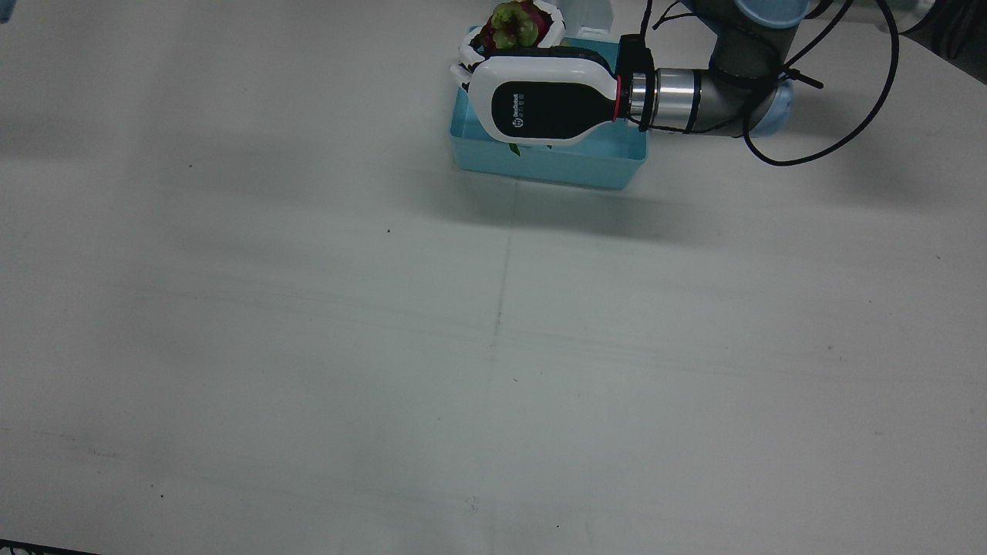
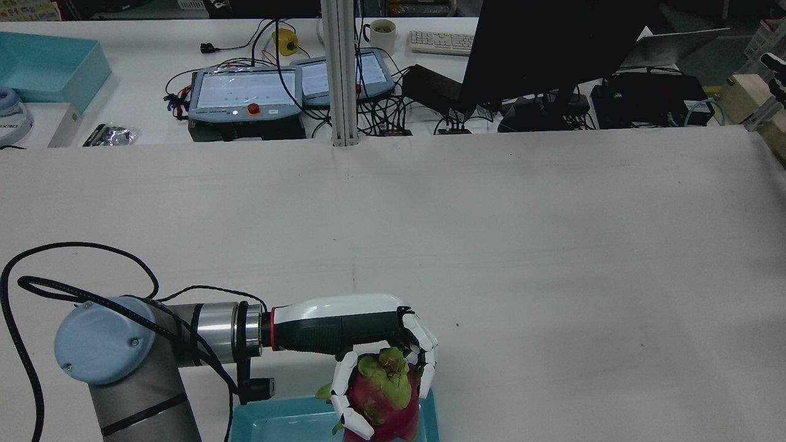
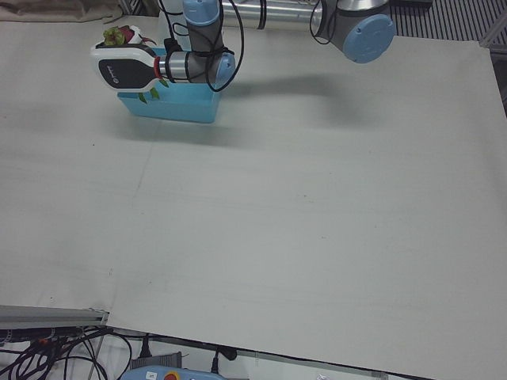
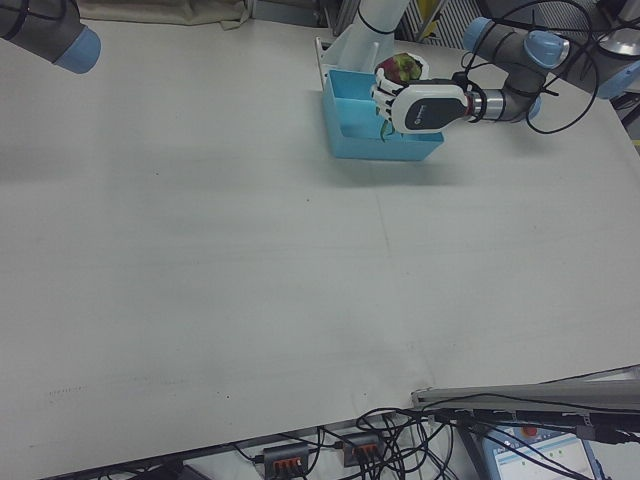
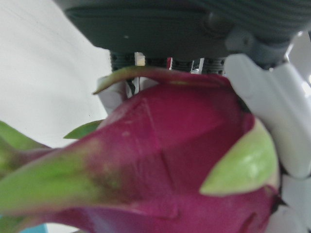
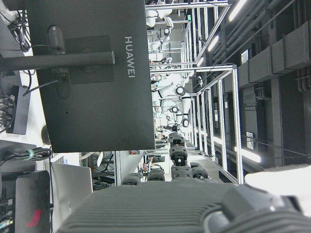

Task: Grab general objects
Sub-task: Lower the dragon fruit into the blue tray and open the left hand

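A magenta dragon fruit (image 1: 510,27) with green scales is held in my left hand (image 1: 540,96). The white fingers (image 2: 345,383) wrap around it, and it hangs just above a light blue bin (image 1: 555,166). The rear view shows the fruit (image 2: 384,393) over the bin's far right corner (image 2: 276,423). The left hand view is filled by the fruit (image 5: 184,160) pressed against the palm. Of my right hand, the grey body (image 6: 170,208), black-jointed fingers and white thumb show at the bottom of its own view. That view faces a monitor, and the fingers are stretched out.
The bin stands at the table's robot-side edge, beside the left arm's pedestal. A white box (image 1: 586,15) sits just behind it. The right arm's elbow (image 4: 40,30) is raised over the far corner. A wide bare tabletop (image 1: 493,347) stretches toward the operators' side.
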